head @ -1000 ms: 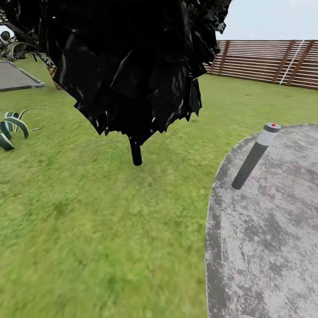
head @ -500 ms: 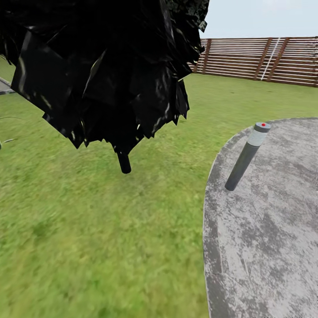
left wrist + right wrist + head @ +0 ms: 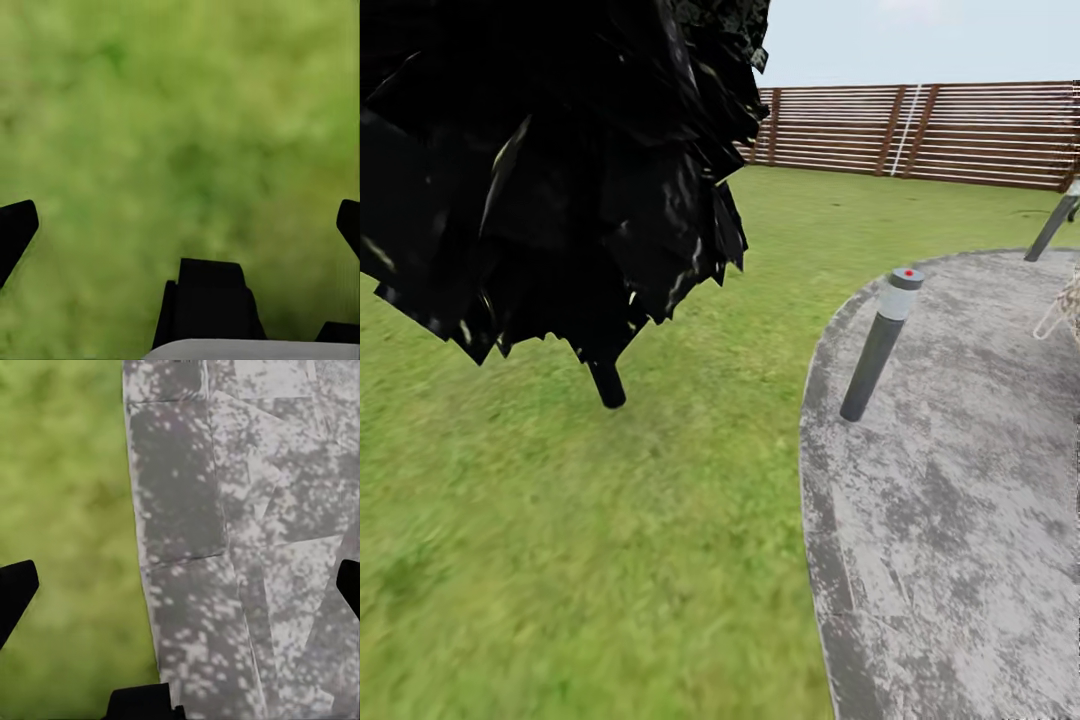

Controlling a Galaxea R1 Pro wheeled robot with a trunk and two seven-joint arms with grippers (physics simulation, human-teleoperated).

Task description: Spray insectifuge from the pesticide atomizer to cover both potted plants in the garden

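1. One big dark leafy bush (image 3: 550, 170) hangs over the upper left of the head view, on a single short black stem (image 3: 606, 383) that goes down into the lawn (image 3: 560, 540).
2. Two grey bollard lamp posts show. One (image 3: 879, 345), with a pale band and a red dot on its cap, stands tilted just inside the patio's edge. The second (image 3: 1054, 224) stands at the patio's far rim, cut off by the picture's right border.
3. One round mottled grey paved patio (image 3: 960, 520) takes up the lower right. Its curved edge meets the grass and runs from the near bottom up past the first post.
4. One brown slatted wooden fence (image 3: 920, 130) closes the far side of the garden, with open grass between it and the patio.
5. A pale woven object (image 3: 1066, 305) shows at the right border, too cropped to name.
6. The grass between the bush's stem and the patio edge lies open, as does the paving in front of the first post.
7. The left gripper (image 3: 180, 225) has its dark fingertips spread wide, empty, over blurred grass.
8. The right gripper (image 3: 180, 585) is likewise spread wide and empty, above the line where grass meets paving (image 3: 247, 547).
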